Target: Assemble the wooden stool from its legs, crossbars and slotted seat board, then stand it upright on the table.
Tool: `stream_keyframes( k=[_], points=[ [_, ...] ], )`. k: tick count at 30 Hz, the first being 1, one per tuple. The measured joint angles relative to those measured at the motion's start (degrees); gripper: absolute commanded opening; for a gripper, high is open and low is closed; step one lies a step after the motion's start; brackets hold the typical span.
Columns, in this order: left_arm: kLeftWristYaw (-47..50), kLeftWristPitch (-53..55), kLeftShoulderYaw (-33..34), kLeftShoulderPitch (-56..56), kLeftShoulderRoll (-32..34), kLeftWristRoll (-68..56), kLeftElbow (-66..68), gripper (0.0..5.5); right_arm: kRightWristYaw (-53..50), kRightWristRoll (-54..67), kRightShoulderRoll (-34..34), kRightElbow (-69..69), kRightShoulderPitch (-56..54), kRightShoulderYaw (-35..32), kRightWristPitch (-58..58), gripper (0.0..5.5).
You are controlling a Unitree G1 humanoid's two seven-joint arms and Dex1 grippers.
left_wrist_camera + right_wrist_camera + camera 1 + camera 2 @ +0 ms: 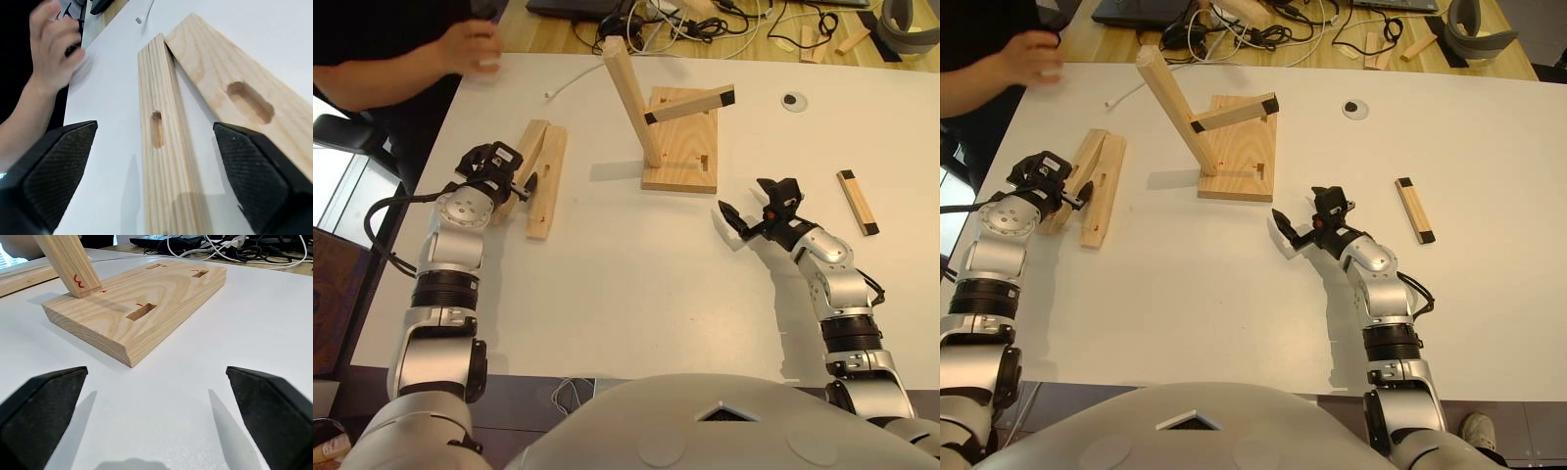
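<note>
On the white surface (636, 284) the slotted seat board (693, 147) lies flat at 12 o'clock. One leg (631, 98) is planted in it, leaning toward 11 o'clock, and a crossbar (690, 104) juts from that leg toward 2 o'clock.

Two loose legs (546, 186) lie at 10 o'clock, touching at their far ends and splayed apart nearer us. Our left forearm rises from the near edge with the wrist turned toward 1 o'clock. The left tool (154, 166) is spread wide astride the outer leg of the pair, a finger on each side with clear gaps.

Our right arm angles toward 11 o'clock. The right tool (746, 203) is also wide and holds nothing, low over the surface at the board's 5 o'clock corner and facing its slots. A loose crossbar (858, 202) lies at 3 o'clock, well apart from it.
</note>
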Motion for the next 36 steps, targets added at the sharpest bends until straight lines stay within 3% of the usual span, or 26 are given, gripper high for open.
stream_keyframes(
  k=[10,16,19,25,31,36],
  points=[
    [-1.65,6.78,5.91,-3.48,-0.93,-7.02,7.57,4.4,-0.02,-0.02,0.85,0.04,-0.74,0.01,-0.33,5.4],
    [-13.6,15.33,6.75,-4.01,-1.12,-14.84,5.76,3.42,-0.15,-0.05,0.95,0.04,-0.71,0.01,-0.69,5.4],
    [-15.1,15.6,6.74,-3.6,-1.1,-15.82,5.82,2.9,-0.3,-0.05,1.06,0.04,-0.72,0.02,-0.79,5.4],
    [-12.01,12.17,6.91,-2.74,-1.02,-15.64,8.03,2.06,-0.87,0.01,1.12,0.05,-1.25,-0.08,-0.81,5.4],
    [-5.21,8.97,10.54,0.43,-3.75,-16.94,4.62,2.05,-2.47,3.0,1.8,-0.09,-3.49,-3.9,0.87,5.4],
    [3.81,1.58,15.31,1.13,-9.31,-18.96,-9.75,2.05,-6.54,11.4,2.15,-3.34,-10.39,-12.49,6.0,5.4]
  ],
)
